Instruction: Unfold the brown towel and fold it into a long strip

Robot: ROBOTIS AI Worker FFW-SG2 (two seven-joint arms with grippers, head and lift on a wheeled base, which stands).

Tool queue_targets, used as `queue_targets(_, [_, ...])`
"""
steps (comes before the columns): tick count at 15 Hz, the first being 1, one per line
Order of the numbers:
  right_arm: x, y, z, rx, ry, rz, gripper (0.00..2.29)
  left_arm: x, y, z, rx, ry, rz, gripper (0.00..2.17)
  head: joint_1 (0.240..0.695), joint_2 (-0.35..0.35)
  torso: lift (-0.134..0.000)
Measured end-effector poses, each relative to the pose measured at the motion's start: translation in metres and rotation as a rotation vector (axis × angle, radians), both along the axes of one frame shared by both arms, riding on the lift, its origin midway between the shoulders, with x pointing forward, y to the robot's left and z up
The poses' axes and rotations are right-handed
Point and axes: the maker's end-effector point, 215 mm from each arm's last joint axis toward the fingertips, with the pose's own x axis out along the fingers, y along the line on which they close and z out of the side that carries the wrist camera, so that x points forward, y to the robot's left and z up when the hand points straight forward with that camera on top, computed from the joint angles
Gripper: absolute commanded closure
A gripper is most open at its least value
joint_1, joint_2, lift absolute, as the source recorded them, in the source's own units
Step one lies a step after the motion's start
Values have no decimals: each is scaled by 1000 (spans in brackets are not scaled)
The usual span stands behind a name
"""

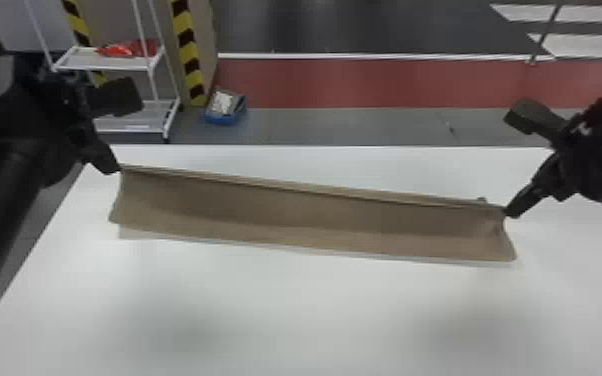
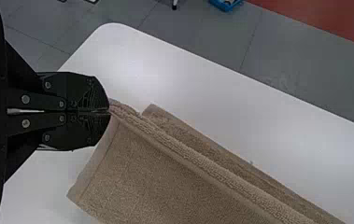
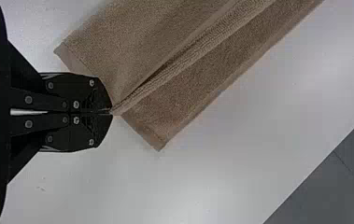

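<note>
Lengthwise folding looks under way: left claw [image 2: 109, 112] and right claw [image 3: 112, 113] each pinch a corner of the towel [image 1: 305, 207], taut between them; next, lay it evenly on the surface [image 1: 265, 310].

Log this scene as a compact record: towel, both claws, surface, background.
towel: brown towel, stretched lengthwise between the claws, draped in two flaps from a raised ridge
left claw: left claw, shut on the ridge's left end
right claw: right claw, shut on its right end
surface: white table, under the towel
background: red item on a white shelf; blue container on the floor
</note>
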Motion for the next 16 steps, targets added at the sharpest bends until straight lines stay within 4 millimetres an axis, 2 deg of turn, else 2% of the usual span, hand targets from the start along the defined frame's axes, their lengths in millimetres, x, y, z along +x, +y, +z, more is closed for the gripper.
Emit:
queue_targets(6, [4,8,2,14,-9,-1,2037,0,-2,-2,1,-2,-2,2064,682,-3,-123])
queue_targets(16, [19,-4,6,-42,-69,-24,2024,2,4,-3,13,-11,6,2064,673,-8,-123])
